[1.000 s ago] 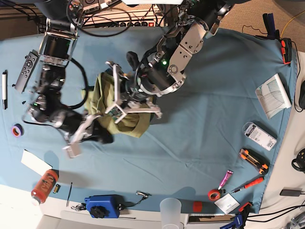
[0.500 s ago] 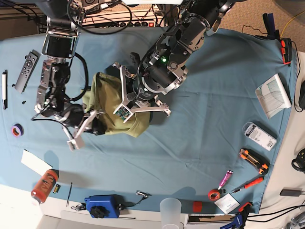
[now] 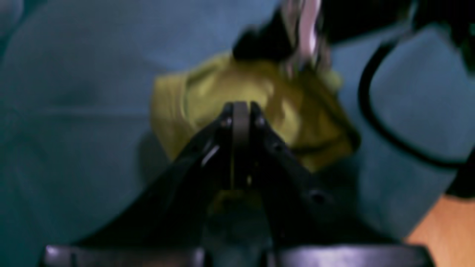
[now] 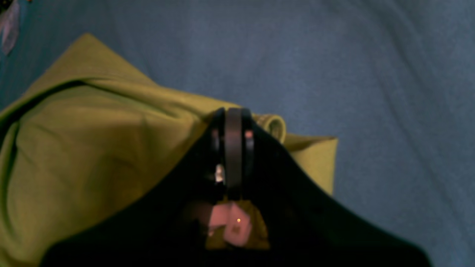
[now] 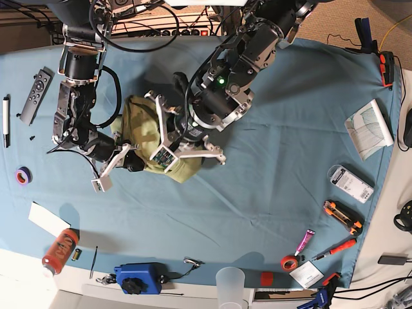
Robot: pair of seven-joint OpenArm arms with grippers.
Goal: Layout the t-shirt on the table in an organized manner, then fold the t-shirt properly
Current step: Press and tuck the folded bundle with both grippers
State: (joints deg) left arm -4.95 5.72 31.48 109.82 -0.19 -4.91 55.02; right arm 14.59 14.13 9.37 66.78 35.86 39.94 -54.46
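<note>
Centrally, slightly left on the blue bench [image 5: 302, 129]: olive shirt [image 5: 138, 125] bunched into a rumpled heap, half hidden under both arms

Right claw [image 4: 233, 115] clenched, tips pressed together over a fold of the shirt [image 4: 92, 148]; cannot tell whether any cloth is pinched between them. Seen from above at the heap's left edge [image 5: 129, 161], arm reaching down from the far left corner

Left claw [image 3: 240, 111] clenched too, tips together above the shirt [image 3: 237, 85]; picture blurred, so grip on cloth not clear. From above, buried at the heap's right side, around [image 5: 168, 138], under the bulky silver arm coming from the far middle

Shirt creased and doubled over itself, a rolled hem edge showing just right of the right claw's tips in its wrist view; bare blue cloth beyond

Scattered around the bench's edges, well apart from the shirt:
- remote [image 5: 36, 95] and pen [image 5: 6, 121] at far left
- purple tape roll [image 5: 24, 175] and white paper [image 5: 48, 219] on the left
- red can [image 5: 60, 250] at near left
- blue box [image 5: 137, 278] and clear cup [image 5: 230, 284] along the near edge
- orange cutter [image 5: 342, 216], orange screwdriver [image 5: 335, 250] and pink tube [image 5: 304, 241] at near right
- folded booklet [image 5: 369, 129] at right
</note>
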